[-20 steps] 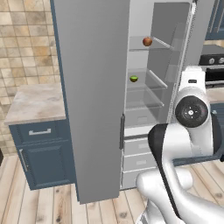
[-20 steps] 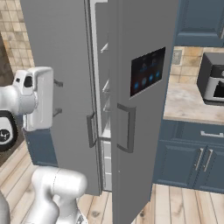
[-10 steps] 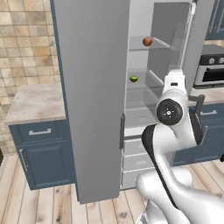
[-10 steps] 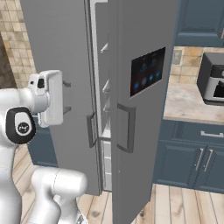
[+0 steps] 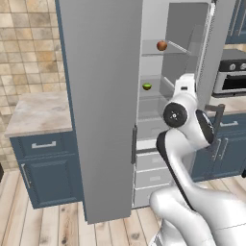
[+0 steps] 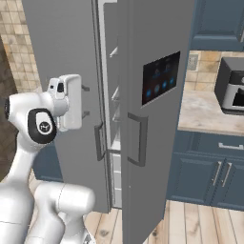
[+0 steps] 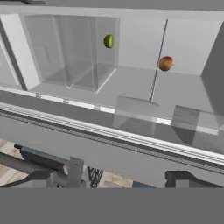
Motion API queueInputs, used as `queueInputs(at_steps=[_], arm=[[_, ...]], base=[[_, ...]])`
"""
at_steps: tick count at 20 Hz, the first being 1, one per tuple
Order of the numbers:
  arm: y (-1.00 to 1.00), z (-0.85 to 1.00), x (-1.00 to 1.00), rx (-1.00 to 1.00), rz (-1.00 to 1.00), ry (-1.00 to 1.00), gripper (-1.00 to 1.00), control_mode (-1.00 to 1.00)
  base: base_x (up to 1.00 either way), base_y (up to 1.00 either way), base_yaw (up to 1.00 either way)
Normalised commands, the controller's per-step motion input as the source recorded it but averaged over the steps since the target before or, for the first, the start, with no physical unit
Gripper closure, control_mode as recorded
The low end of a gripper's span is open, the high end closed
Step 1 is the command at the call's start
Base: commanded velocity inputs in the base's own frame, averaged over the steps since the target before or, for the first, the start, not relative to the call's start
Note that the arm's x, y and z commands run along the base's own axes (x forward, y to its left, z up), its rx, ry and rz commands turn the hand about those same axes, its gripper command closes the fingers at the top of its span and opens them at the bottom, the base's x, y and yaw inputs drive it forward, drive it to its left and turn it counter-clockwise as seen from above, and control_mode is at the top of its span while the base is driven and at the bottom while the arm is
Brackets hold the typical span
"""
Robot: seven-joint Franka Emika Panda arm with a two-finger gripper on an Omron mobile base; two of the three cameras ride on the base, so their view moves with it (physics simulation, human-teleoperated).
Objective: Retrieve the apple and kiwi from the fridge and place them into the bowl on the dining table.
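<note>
I'm lining the hand up with the open fridge (image 5: 101, 96). The apple (image 5: 162, 45) sits on an upper glass shelf (image 5: 178, 48), the kiwi (image 5: 147, 87) on the shelf below, both toward the back and well apart. I'd go for one fruit at a time, coming in level between shelves to clear their thin edges. Both fruits are small, the apple round and likely to roll on glass, the kiwi a cut half, so I'd close around the widest part. My jaws are spread.
</note>
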Motion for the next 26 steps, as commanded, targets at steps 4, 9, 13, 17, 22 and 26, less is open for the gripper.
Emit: queueInputs(at_steps=[4,9,13,17,22,26], arm=[[-0.19,0.00,0.48,0.00,-0.10,0.00,-1.00,-1.00],[0.00,0.00,0.74,0.00,-0.10,0.00,-1.00,-1.00],[-0.11,0.00,0.43,0.00,-0.10,0.00,-1.00,-1.00],[-0.70,-0.01,0.01,0.00,-0.20,0.00,-1.00,-1.00],[-0.98,0.00,-0.23,0.00,-0.20,0.00,-1.00,-1.00],[-1.00,0.00,-0.37,0.01,-0.20,0.00,-1.00,-1.00]], base=[[0.00,0.00,0.00],[0.00,0.00,0.00],[0.00,0.00,0.00],[0.00,0.00,0.00],[0.00,0.00,0.00],[0.00,0.00,0.00]])
